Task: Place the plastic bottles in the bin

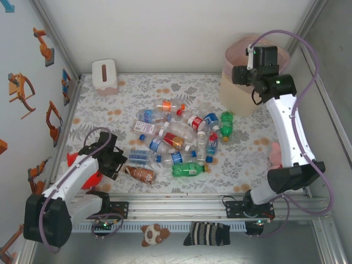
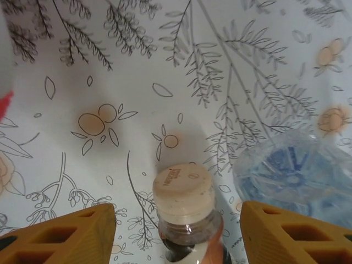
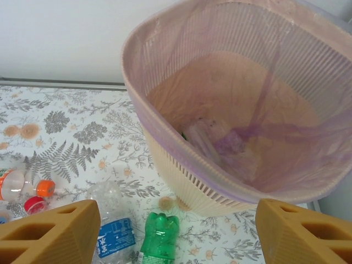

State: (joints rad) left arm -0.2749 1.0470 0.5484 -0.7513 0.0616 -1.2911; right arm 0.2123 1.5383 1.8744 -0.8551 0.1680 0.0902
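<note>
1. Top external view: the plastic bottles [image 1: 179,137] lie in a loose heap in the middle of the flower-patterned surface [image 1: 165,82]. Most are clear, with blue, red or orange labels.
2. A brown bottle [image 1: 141,174] lies on its side at the near left edge of the heap, right in front of the left arm's wrist.
3. The bin [image 1: 237,94] stands upright at the far right corner of the surface, well apart from the brown bottle. A green bottle [image 1: 226,124] lies just beside its base.
4. A white tissue box [image 1: 104,76] sits at the far left corner.
5. Left wrist view: the left claw [image 2: 177,223] is low over the surface with its two yellow fingers [image 2: 66,236] apart, one on each side of the brown bottle's neck. A gap shows on both sides, so neither finger touches it.
6. The ribbed base of a clear bottle [image 2: 294,173] lies just right of the brown one.
7. Right wrist view: the right claw [image 3: 176,212] hangs above the bin's near edge, its fingers wide apart with nothing between them.
8. A thin pink bag [image 3: 286,137] lines the bin. Something pale lies at its bottom, too blurred to name.
</note>
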